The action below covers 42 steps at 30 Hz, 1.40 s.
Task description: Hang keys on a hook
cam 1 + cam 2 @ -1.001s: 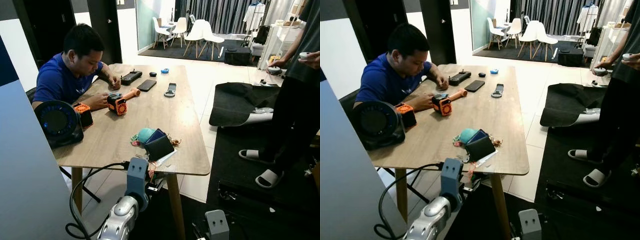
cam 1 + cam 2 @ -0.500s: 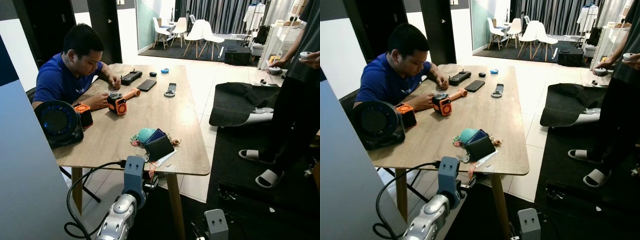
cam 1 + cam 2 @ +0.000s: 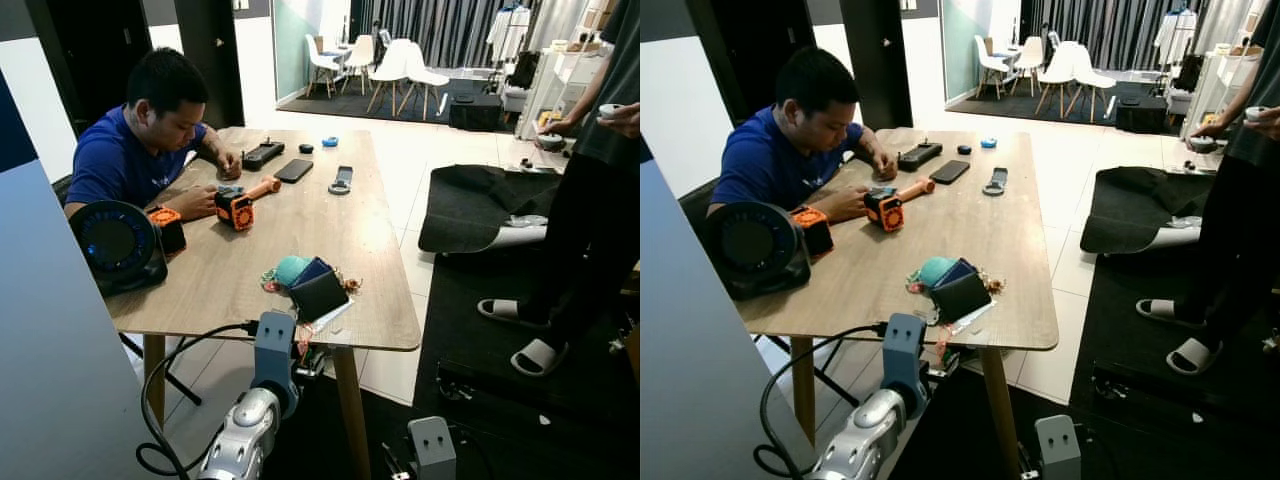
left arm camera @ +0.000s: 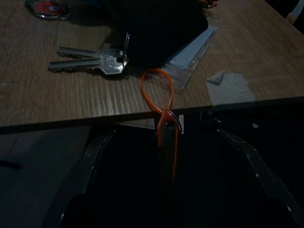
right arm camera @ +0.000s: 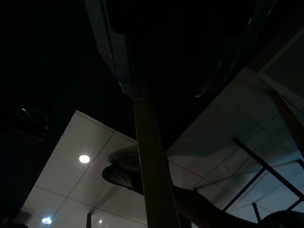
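the left gripper (image 4: pixel 166 156) is hovering just below the near edge of the wooden table (image 3: pixel 300 240), its two black fingers (image 4: pixel 85 166) spread wide on either side of an orange loop (image 4: pixel 159 95) that is hanging over the edge. the keys (image 4: pixel 92 59) are lying flat on the tabletop at about eleven o'clock from the loop, touching a dark pouch (image 3: pixel 318 292); whether the loop is tied to them cannot be told. the step in hand appears to be taking hold of the loop: the fingers should be closing squarely on the hanging strand, then lifting slowly so the keys are not snagging on the pouch or the clear plastic sleeve (image 4: pixel 192 50) beside it. the right gripper (image 3: pixel 432 445) is hanging idle at five o'clock.
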{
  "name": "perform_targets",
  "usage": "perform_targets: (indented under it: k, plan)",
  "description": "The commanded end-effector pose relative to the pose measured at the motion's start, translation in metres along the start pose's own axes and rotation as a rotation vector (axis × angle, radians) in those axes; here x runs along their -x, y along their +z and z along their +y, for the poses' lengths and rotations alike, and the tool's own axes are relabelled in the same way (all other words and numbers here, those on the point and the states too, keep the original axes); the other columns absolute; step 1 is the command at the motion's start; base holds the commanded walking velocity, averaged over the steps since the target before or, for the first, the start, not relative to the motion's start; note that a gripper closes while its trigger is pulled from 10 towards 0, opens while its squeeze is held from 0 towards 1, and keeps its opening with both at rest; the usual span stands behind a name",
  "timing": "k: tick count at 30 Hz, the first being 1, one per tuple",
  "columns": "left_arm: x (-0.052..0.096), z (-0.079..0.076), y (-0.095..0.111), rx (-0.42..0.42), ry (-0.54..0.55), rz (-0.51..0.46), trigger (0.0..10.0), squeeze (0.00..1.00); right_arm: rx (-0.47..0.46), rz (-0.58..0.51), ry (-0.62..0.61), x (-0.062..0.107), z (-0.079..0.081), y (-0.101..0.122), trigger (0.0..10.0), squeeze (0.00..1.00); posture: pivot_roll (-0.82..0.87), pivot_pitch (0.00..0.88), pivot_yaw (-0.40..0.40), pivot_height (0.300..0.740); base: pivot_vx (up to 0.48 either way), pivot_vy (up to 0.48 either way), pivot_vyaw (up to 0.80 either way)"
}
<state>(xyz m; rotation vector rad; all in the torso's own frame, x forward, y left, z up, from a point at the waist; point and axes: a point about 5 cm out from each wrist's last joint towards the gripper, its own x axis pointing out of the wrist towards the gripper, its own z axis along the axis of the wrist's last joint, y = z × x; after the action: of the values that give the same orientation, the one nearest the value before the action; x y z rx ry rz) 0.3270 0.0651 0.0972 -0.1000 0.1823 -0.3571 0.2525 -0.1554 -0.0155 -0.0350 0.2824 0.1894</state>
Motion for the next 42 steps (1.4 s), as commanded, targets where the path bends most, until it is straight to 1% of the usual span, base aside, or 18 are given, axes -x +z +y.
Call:
perform_targets:
  k: [1,6,7,12,13,14,15,17,18,26,42]
  plan:
    - [-0.0005,-0.0024,-0.0039,0.007,0.001,0.013,10.0,0.0,-0.017,0.021,-0.002,0.0021,0.0022,-0.0052,10.0,0.0,0.07,0.086,0.031,0.74,0.0,0.0,0.0]
    - [-0.0008,-0.0009,-0.0039,-0.003,0.011,0.015,10.0,0.0,-0.018,0.021,-0.001,0.0019,0.003,-0.0051,10.0,0.0,0.07,0.086,0.032,0.74,0.0,0.0,0.0]
    - [-0.0015,0.0019,-0.0039,-0.006,0.026,0.019,10.0,0.0,-0.019,0.021,-0.001,0.0014,0.0033,-0.0048,10.0,0.0,0.07,0.085,0.032,0.74,0.0,0.0,0.0]
    - [-0.0023,0.0048,-0.002,0.005,0.034,0.015,10.0,0.0,-0.019,0.023,-0.001,0.0007,0.0035,-0.0045,10.0,0.0,0.07,0.08,0.032,0.74,0.0,0.0,0.0]
    - [-0.0024,0.0048,-0.0018,0.009,0.033,0.014,7.5,0.0,-0.019,0.024,-0.001,0.0007,0.0035,-0.0045,10.0,0.0,0.07,0.078,0.032,0.74,0.0,0.0,0.0]
    - [-0.0025,0.0047,-0.0017,0.011,0.031,0.013,7.5,0.0,-0.019,0.024,-0.001,0.0007,0.0035,-0.0045,10.0,0.0,0.07,0.078,0.032,0.74,0.0,0.0,0.0]
    - [-0.0025,0.0046,-0.0016,0.015,0.03,0.012,4.0,0.0,-0.018,0.024,-0.001,0.0006,0.0035,-0.0044,10.0,0.0,0.07,0.075,0.031,0.74,0.0,0.0,0.0]
    - [-0.0026,0.0046,-0.0015,0.017,0.029,0.012,4.0,0.0,-0.018,0.025,-0.001,0.0005,0.0035,-0.0044,10.0,0.0,0.07,0.075,0.031,0.74,0.0,0.0,0.0]
    - [-0.0025,0.0039,-0.0013,0.022,0.025,0.01,0.0,0.0,-0.017,0.025,-0.002,0.0004,0.0034,-0.0044,10.0,0.0,0.07,0.071,0.031,0.74,0.0,0.0,0.0]
    - [-0.0026,0.0001,-0.0017,0.039,0.003,0.005,0.0,0.0,-0.015,0.03,-0.002,0.0008,0.0029,-0.0051,10.0,0.0,0.07,0.063,0.031,0.74,0.0,0.0,0.0]
    - [-0.0017,0.0017,-0.0022,0.046,0.004,0.002,0.0,0.0,-0.013,0.041,-0.002,0.0021,0.0024,-0.0074,10.0,0.0,0.06,0.055,0.031,0.74,0.0,0.0,0.0]
